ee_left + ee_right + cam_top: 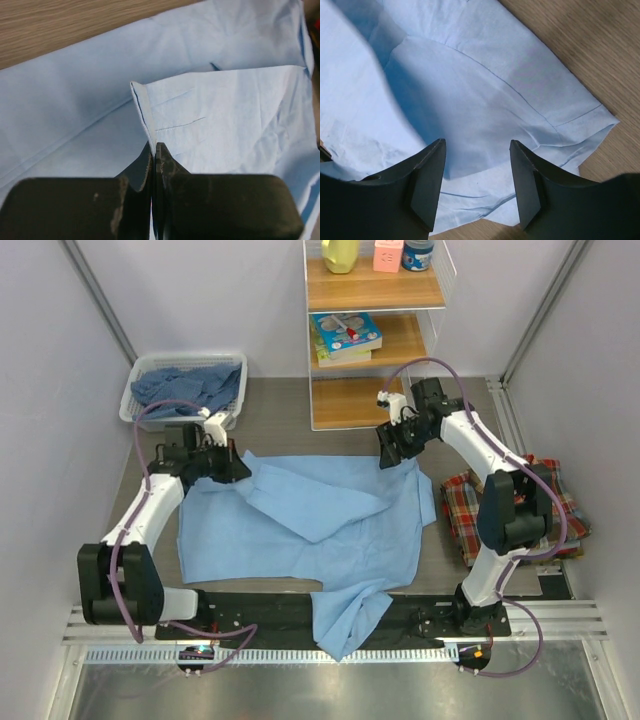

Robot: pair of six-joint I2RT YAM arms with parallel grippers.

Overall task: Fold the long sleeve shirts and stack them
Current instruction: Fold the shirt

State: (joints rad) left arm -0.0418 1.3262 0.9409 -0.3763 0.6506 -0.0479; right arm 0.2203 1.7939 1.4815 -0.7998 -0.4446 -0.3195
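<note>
Left gripper [154,150] pinches a raised edge of the light blue shirt [320,530]. Right gripper [477,145], jaws apart, hangs over the shirt's far right corner.

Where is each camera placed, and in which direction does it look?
Top external: above and behind the arms, looking down at the table and light blue shirt; both arms show.
Left wrist: on the left arm, looking along the left gripper, shut on the shirt's edge.
Right wrist: on the right arm, looking down past the open right gripper at a shirt corner.
Shared: all show the light blue shirt.
</note>
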